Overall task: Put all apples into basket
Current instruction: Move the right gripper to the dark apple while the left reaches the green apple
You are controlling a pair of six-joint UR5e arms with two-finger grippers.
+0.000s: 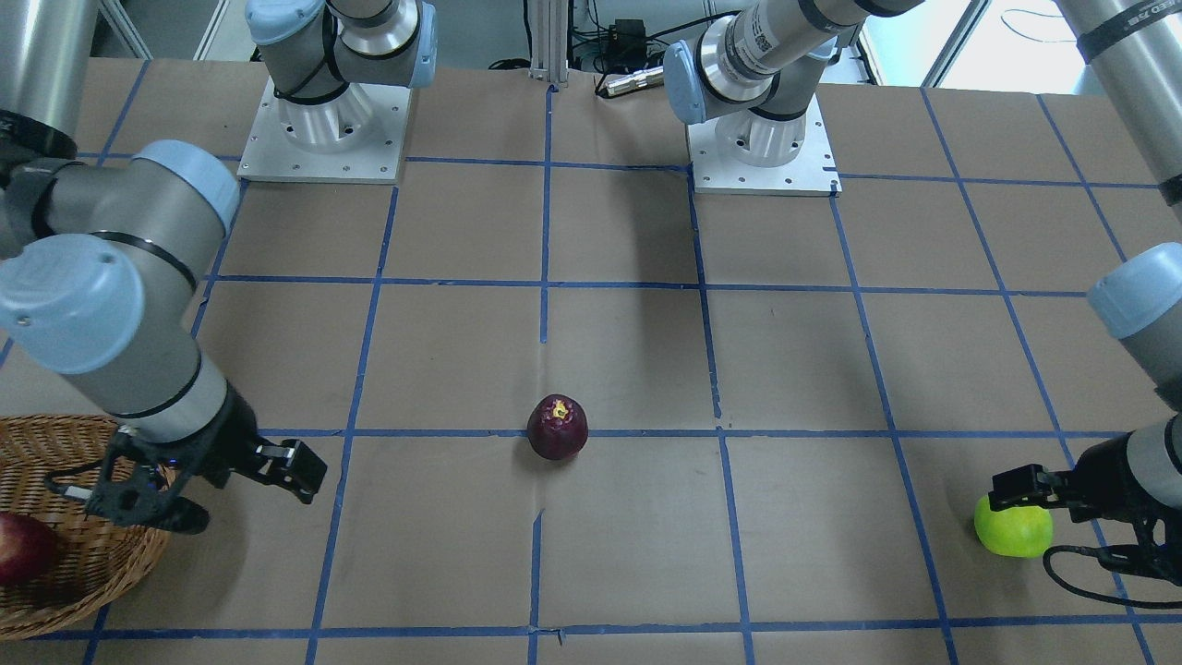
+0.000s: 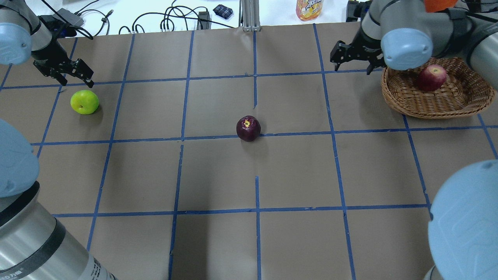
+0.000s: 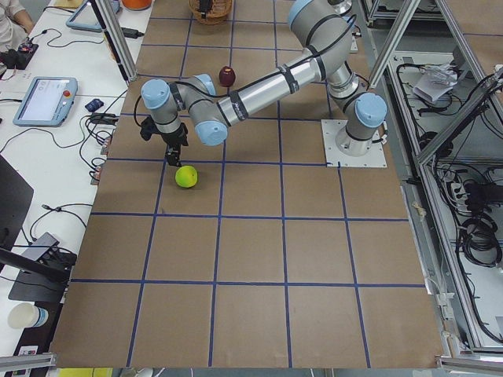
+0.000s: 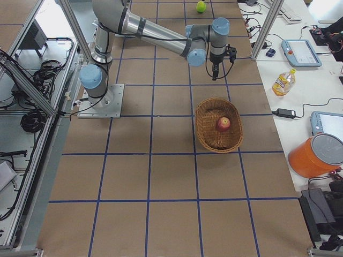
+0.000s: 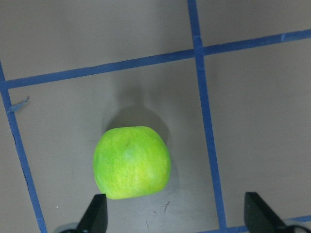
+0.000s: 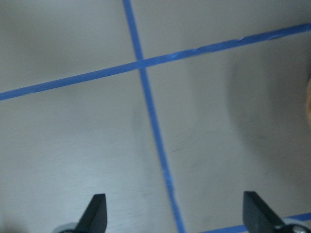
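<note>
The green apple (image 2: 84, 102) lies on the table at the far left, just below my open left gripper (image 2: 77, 81). In the left wrist view the apple (image 5: 132, 162) sits ahead of the left fingertip, with the gripper (image 5: 177, 219) empty. The dark purple apple (image 2: 248, 128) rests alone at the table's middle. The red apple (image 2: 432, 77) lies inside the wicker basket (image 2: 439, 111) at the far right. My right gripper (image 2: 350, 62) hovers open and empty just left of the basket; its wrist view (image 6: 175, 218) shows only bare table.
Blue tape lines grid the brown table. An orange drink bottle (image 2: 308, 7) and cables (image 2: 167, 19) lie beyond the far edge. An orange bucket (image 4: 316, 155) and tablets (image 4: 300, 51) stand on the side bench. Both arm bases (image 1: 323, 120) are bolted at the robot's edge.
</note>
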